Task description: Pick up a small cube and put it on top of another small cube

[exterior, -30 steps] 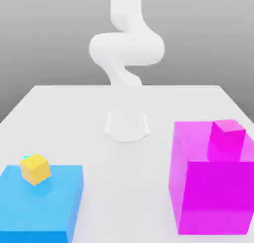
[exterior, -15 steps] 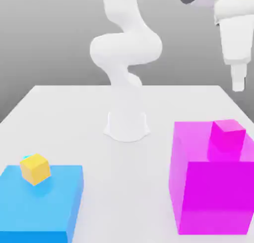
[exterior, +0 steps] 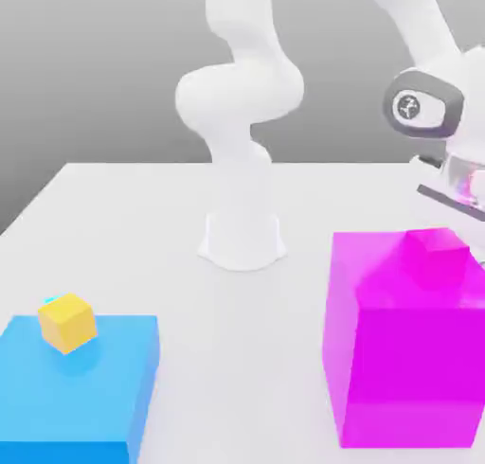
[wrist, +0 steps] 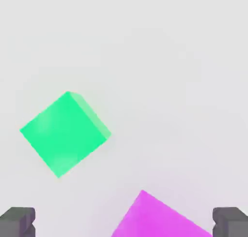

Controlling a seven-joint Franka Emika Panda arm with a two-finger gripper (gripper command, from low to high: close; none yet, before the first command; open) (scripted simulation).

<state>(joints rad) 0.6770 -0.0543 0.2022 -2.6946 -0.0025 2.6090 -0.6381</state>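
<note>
Your claw hangs wide apart and empty, straddling the magenta cube at lower center, ready to descend; a green cube sits left.

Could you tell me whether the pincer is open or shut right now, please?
Open. In the hand view the pincer shows its two dark fingertips far apart at opposite edges, with the magenta cube between them, not touched.
</note>
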